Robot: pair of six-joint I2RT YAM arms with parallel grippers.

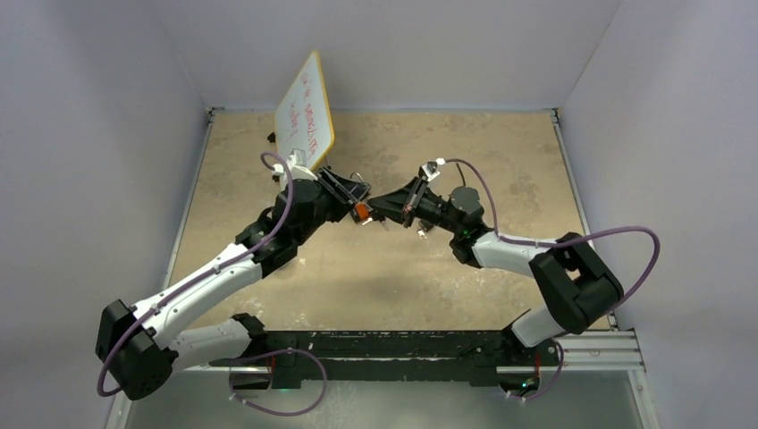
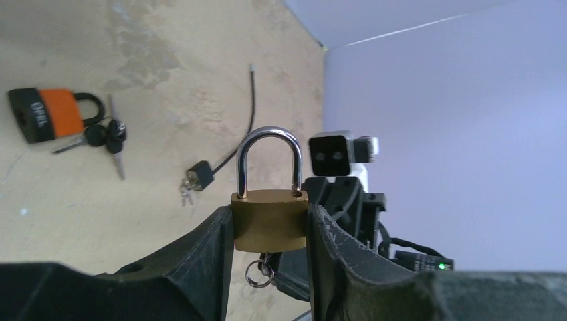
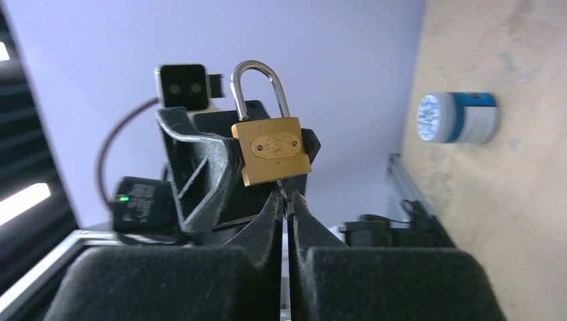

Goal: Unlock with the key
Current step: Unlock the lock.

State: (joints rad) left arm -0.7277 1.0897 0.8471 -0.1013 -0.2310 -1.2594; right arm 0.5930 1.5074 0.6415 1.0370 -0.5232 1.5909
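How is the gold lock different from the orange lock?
The gold lock is brass with a shiny silver loop; the orange lock is orange and black with a black loop. The gold lock is clamped in the left gripper; the orange lock lies flat on the table beside keys. The gold lock's loop is open; the orange lock's is closed.

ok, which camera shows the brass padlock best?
Left wrist: padlock sharp and central, clamped in the left gripper, shackle open. Right wrist shows its front face; from the top it's too small to make out.
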